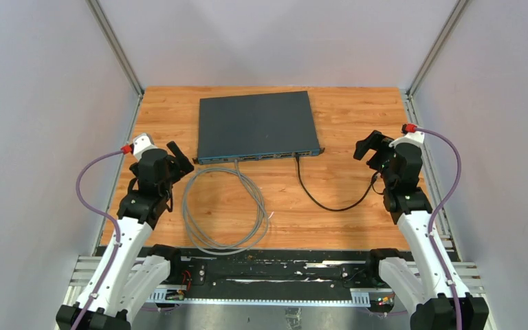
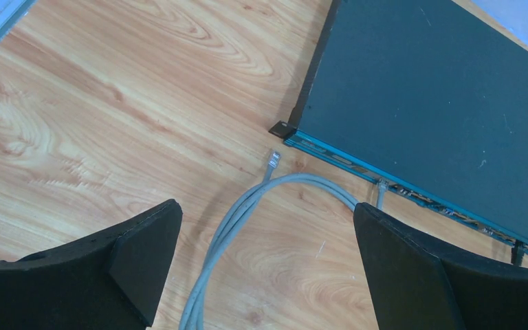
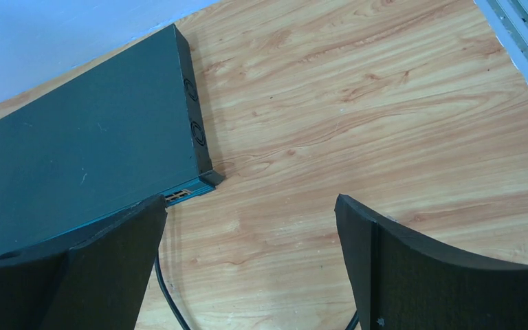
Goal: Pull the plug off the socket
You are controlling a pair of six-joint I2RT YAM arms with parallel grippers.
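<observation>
Switch (image 1: 256, 127) sits upper centre on the bench (image 1: 357, 110). Grey cable (image 1: 184, 210) is coiled below it. Its plug (image 1: 237, 159) is seated in the switch's front edge, and its loose end (image 2: 272, 159) lies on the wood. Black cable (image 1: 337, 209) is plugged in further right. Left jaws are wide and empty, left of the switch. Right jaws are wide and empty, right of it.

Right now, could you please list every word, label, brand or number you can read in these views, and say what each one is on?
None can be read.
The dark switch has a plain top with no print in any view.
Its teal port strip may carry markings, but they are too small and blurred to read.
The gray cable and the black cable show no legible print.
</observation>
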